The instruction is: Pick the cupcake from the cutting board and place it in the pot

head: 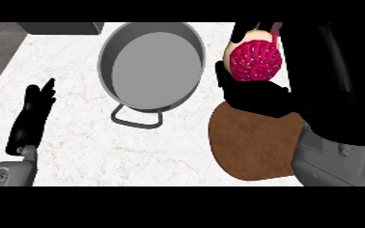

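Note:
A cupcake (254,60) with pink sprinkled frosting and a pale base is held up in my right hand (253,94), whose black fingers curl round its underside. It hangs just right of the grey pot (107,53), above the counter and the top edge of the round brown cutting board (249,142). The pot is empty, with a loop handle (135,118) toward me. My left hand (32,116) rests open at the left edge, fingers straight and pointing away.
White marbled counter (85,145) surrounds the pot and board. A dark grey block (61,27) sits at the back left corner. My right forearm (331,92) fills the right side of the view.

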You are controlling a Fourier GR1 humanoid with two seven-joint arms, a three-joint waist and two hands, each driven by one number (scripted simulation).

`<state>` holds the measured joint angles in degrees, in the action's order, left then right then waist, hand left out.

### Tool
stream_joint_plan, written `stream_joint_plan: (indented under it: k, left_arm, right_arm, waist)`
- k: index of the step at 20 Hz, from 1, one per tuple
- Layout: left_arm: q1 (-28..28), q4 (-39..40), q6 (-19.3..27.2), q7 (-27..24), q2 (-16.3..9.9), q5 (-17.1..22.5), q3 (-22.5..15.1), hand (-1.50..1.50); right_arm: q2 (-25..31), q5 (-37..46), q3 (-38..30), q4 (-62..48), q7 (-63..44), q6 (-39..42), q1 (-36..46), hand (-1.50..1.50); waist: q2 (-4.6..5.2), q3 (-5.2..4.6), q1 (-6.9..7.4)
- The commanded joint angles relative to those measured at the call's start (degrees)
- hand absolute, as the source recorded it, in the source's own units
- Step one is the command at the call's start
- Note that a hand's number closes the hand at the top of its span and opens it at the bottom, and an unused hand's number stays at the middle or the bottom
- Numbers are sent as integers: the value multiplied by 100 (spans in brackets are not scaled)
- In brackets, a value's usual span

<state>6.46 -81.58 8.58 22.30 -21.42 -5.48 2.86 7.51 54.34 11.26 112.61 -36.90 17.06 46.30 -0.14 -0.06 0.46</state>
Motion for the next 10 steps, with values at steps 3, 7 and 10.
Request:
stream_joint_plan:
  k: [3, 7, 10]
  left_arm:
    - [32, -146, 17, 146, 80, -126, -43, 0]
    - [-209, -444, -240, 158, -8, 62, 43, 0]
    - [167, 155, -303, -137, -5, 25, 98, 0]
  right_arm:
    - [-662, -69, -169, -1440, -514, 281, 1448, 150]
    - [-741, -205, -218, -2496, -708, 10, 2059, 150]
    - [-746, -370, 330, -3534, -637, -943, 2162, 150]
  waist:
    - [14, 0, 39]
    - [17, 0, 119]
    - [57, -6, 145]
